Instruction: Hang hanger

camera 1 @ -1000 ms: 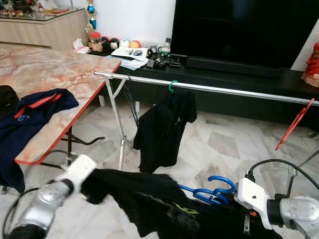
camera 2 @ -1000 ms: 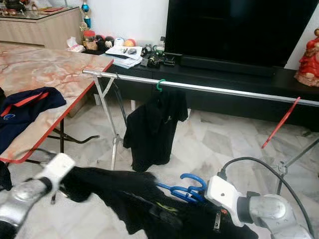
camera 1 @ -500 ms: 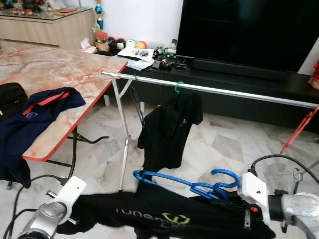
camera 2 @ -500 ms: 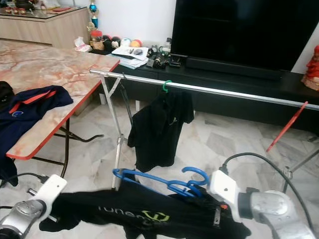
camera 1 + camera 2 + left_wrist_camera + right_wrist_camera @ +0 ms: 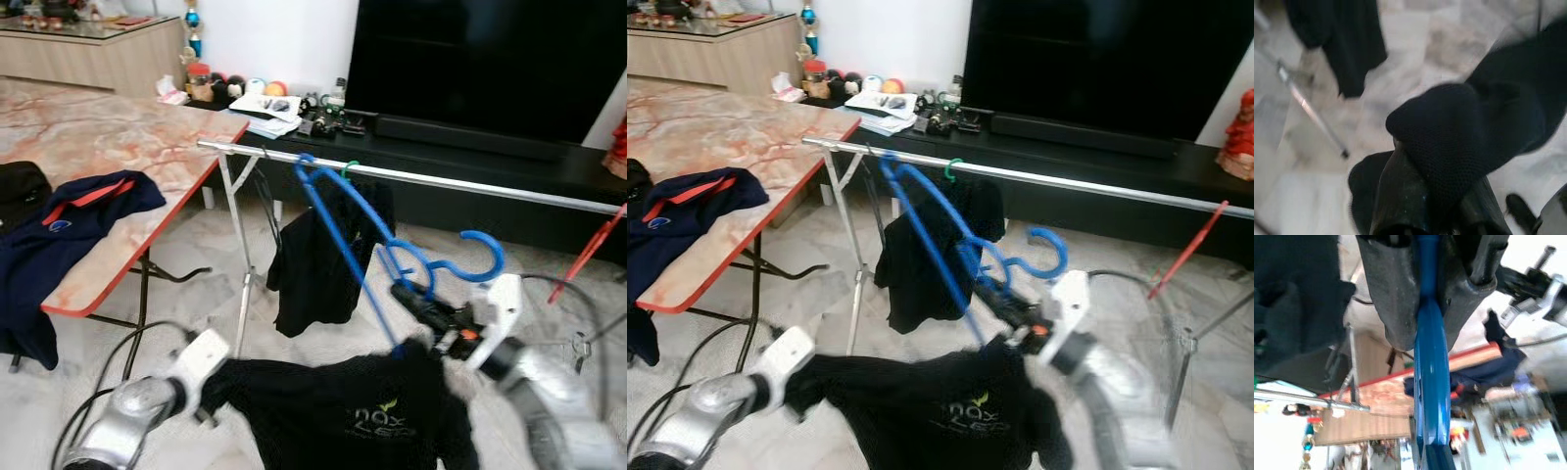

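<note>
A blue hanger (image 5: 358,220) stands tilted upward in front of the silver rail (image 5: 441,181), its hook (image 5: 482,260) pointing right and apart from the rail. My right gripper (image 5: 409,296) is shut on the hanger's neck; in the right wrist view its fingers (image 5: 1388,298) clamp the blue bar (image 5: 1429,391). A black shirt with a green logo (image 5: 367,416) droops below the hanger. My left gripper (image 5: 217,372) is shut on the shirt's left edge, and black fabric (image 5: 1449,142) bulges over its fingers (image 5: 1398,198).
Another black shirt (image 5: 309,259) hangs on the rail from a green hanger (image 5: 350,168). A red hanger (image 5: 588,250) hangs at the rail's right end. The marble table (image 5: 118,147) with a navy shirt (image 5: 59,235) stands left. A TV console (image 5: 470,137) runs behind the rail.
My right gripper has lifted the blue hanger from knee height up toward the rail and tipped it upright. The black shirt now hangs bunched below it; my left gripper moved inward with the fabric.
</note>
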`<state>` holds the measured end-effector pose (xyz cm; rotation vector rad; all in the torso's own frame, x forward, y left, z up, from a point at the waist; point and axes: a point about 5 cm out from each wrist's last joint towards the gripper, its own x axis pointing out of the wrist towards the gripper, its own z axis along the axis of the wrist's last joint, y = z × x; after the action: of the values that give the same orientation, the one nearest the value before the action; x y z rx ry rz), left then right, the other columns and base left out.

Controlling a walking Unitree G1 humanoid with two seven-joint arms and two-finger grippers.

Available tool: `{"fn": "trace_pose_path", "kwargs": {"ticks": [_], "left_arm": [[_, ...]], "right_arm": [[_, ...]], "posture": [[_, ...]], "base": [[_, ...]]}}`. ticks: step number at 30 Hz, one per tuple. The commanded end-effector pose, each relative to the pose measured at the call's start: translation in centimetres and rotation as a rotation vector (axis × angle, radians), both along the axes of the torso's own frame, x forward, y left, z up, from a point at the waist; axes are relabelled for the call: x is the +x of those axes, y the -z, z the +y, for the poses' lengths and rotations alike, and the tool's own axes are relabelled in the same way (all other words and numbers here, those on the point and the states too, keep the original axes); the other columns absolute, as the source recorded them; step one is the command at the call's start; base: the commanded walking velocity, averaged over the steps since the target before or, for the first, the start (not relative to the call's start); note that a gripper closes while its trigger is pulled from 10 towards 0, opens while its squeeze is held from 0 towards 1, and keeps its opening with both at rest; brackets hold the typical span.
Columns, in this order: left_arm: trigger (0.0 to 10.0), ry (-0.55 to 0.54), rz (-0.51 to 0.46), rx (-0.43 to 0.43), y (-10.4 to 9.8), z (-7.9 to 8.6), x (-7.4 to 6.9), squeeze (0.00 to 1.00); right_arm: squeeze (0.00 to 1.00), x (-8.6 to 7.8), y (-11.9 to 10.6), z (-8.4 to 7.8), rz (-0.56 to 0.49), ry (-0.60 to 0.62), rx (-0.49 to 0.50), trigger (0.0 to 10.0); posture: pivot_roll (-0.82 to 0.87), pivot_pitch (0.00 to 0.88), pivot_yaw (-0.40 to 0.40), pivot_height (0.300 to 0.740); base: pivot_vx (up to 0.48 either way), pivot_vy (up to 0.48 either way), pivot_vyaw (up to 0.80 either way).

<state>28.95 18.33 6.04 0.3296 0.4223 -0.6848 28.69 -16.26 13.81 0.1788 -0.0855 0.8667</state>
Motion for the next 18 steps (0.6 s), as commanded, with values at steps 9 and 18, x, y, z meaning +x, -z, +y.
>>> {"fn": "trace_pose_path", "kwargs": {"ticks": [9, 18], "left_arm": [[0.0, 0.021, -0.044, -0.111, -1.4, -1.7, -0.2, 0.00], [10.0, -0.430, -0.304, -0.118, -2.7, 0.9, 0.8, 0.00]], "right_arm": [[0.00, 2.2, 2.1, -2.5, 0.126, 0.385, 0.474, 10.0], [0.00, -2.6, 15.0, -8.4, 0.701, 1.004, -0.213, 10.0]], "posture": [[0.12, 0.000, -0.068, 0.740], [0.13, 0.000, -0.075, 0.740]], "base": [[0.000, 0.000, 0.00], [0.000, 0.000, 0.00]]}}
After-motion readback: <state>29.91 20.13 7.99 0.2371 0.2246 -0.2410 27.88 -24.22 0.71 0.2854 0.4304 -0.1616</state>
